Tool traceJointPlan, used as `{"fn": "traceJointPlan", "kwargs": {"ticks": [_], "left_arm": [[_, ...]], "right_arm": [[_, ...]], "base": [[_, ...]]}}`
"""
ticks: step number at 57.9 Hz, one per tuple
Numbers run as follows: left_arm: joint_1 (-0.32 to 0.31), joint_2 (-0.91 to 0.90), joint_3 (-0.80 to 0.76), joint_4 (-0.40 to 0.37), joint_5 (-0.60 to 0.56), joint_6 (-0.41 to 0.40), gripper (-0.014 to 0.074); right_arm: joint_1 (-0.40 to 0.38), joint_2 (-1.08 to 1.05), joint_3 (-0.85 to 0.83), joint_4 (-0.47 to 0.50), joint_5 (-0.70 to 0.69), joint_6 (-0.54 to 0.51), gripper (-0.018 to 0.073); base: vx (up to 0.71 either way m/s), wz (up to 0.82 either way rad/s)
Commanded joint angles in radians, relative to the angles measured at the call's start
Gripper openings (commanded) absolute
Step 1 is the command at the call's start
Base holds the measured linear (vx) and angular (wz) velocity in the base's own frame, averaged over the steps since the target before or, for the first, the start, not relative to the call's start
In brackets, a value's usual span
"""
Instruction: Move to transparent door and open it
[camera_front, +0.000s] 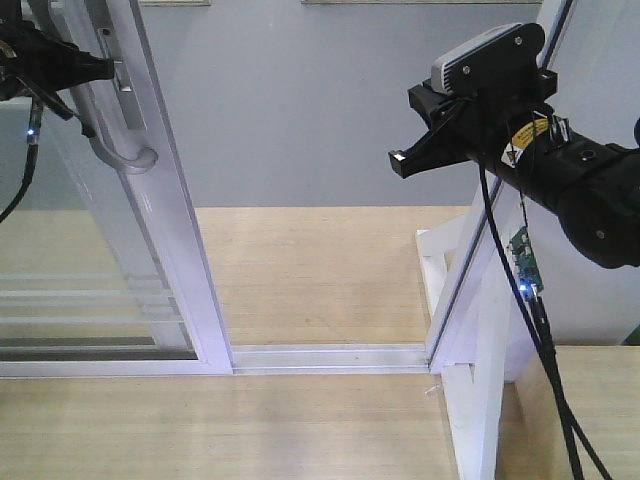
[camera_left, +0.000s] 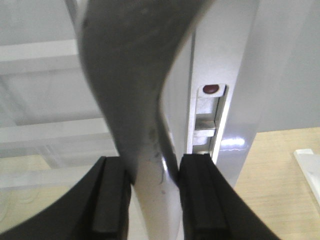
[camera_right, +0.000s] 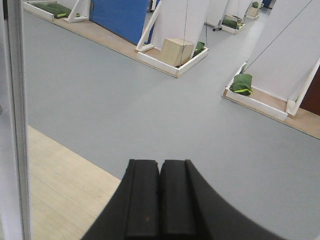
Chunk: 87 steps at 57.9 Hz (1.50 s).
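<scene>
1. Gripping the handle (camera_left: 145, 165) now: left gripper (camera_left: 155, 197) has both pads pinched tight on the curved grey metal bar, seen clearly in the left wrist view. Front view shows the left gripper (camera_front: 80, 70) at upper left, on the handle's (camera_front: 125, 140) upper stretch.
2. Handling, my read: handle is stiff, smooth metal, prob. slippery, so the pinch could creep along the curve. Best hold is the straight mid-section, pulling sideways along the track, not outward.
3. Transparent door (camera_front: 110, 260) sits at left of front view. Tall glass panel in white frame, thin white horiz. bars low down. Likely heavy-ish but runs on a floor track (camera_front: 330, 357); glass is fragile, so keep force on handle only.
4. Gap between door's frame edge and the angled white panel (camera_front: 480, 270) at right looks wide, gives view through to grey floor. Door appears already slid well open, though can't judge full travel.
5. Lock slot w/ red dot (camera_left: 211, 89) shows in frame just right of handle.
6. Right gripper (camera_right: 160, 197): jaws closed together, holding nothing, pointing into the opening. Front view has the right gripper (camera_front: 400, 160) at upper right, well apart from door.
</scene>
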Motion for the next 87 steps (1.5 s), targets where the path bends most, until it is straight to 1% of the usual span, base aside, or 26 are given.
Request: {"fn": "traceJointPlan", "kwargs": {"ticks": [1,12,18,25,30,36,41,43,49,51,55,61,67,73,79,83,87], "left_arm": [[0.007,-0.125,-0.043,0.008,-0.113,0.027,-0.0003],[0.065,-0.148,-0.043,0.007,-0.087,0.027,0.0000],[0.084,-0.161,-0.043,0.005,-0.046,0.025,0.0000],[0.083,-0.187,-0.042,0.001,0.045,0.019,0.0001],[0.082,-0.231,-0.010,-0.025,0.065,0.020,0.0001],[0.082,-0.313,0.085,-0.057,0.049,0.027,0.0001],[0.070,-0.391,0.195,-0.055,0.040,0.033,0.0001],[0.062,-0.425,0.241,-0.055,0.038,0.050,0.0001],[0.019,-0.534,0.377,-0.055,0.021,0.115,0.0001],[0.004,-0.574,0.421,-0.056,0.019,0.123,0.0001],[-0.024,-0.657,0.506,-0.063,0.016,0.122,0.0001],[-0.059,-0.797,0.641,-0.143,0.018,0.123,0.0001],[-0.083,-0.942,0.768,-0.218,0.037,0.125,0.0001],[-0.098,-1.133,0.887,-0.297,0.102,0.125,0.0001],[-0.099,-1.299,0.956,-0.368,0.181,0.125,0.0001],[-0.099,-1.394,0.983,-0.376,0.229,0.125,0.0001],[-0.099,-1.469,0.991,-0.371,0.217,0.125,0.0001]], "right_arm": [[-0.004,-0.040,-0.028,0.006,-0.078,0.003,-0.0006],[-0.004,-0.040,-0.028,0.006,-0.074,0.003,-0.0006],[-0.004,-0.040,-0.028,0.006,-0.065,0.003,-0.0006],[-0.004,-0.045,-0.028,0.006,-0.025,0.020,-0.0006],[-0.004,-0.072,-0.028,0.006,0.025,0.054,-0.0006],[-0.004,-0.134,-0.028,0.006,0.090,0.050,-0.0006],[-0.004,-0.202,-0.028,0.006,0.163,0.036,-0.0006],[-0.004,-0.233,-0.028,0.006,0.203,0.036,-0.0006],[-0.004,-0.339,-0.028,0.006,0.345,0.036,-0.0006],[-0.004,-0.373,-0.025,0.006,0.392,0.036,-0.0006],[-0.004,-0.451,0.007,0.006,0.426,0.036,-0.0006],[-0.004,-0.591,0.114,0.010,0.415,0.045,-0.0006],[-0.004,-0.760,0.240,0.043,0.418,0.056,-0.0006],[-0.004,-0.928,0.362,0.061,0.440,0.056,-0.0006],[-0.004,-1.080,0.448,0.074,0.494,0.056,-0.0006],[-0.004,-1.158,0.494,0.077,0.508,0.056,-0.0006],[-0.004,-1.207,0.523,0.077,0.504,0.055,-0.0006]], "base": [[0.00,0.00],[0.00,0.00],[0.00,0.00],[0.00,0.00],[0.00,0.00],[0.00,0.00],[0.00,0.00],[0.00,0.00],[0.00,0.00],[0.00,0.00],[0.00,0.00],[0.00,0.00],[0.00,0.00],[0.00,0.00],[0.00,0.00],[0.00,0.00],[0.00,0.00]]}}
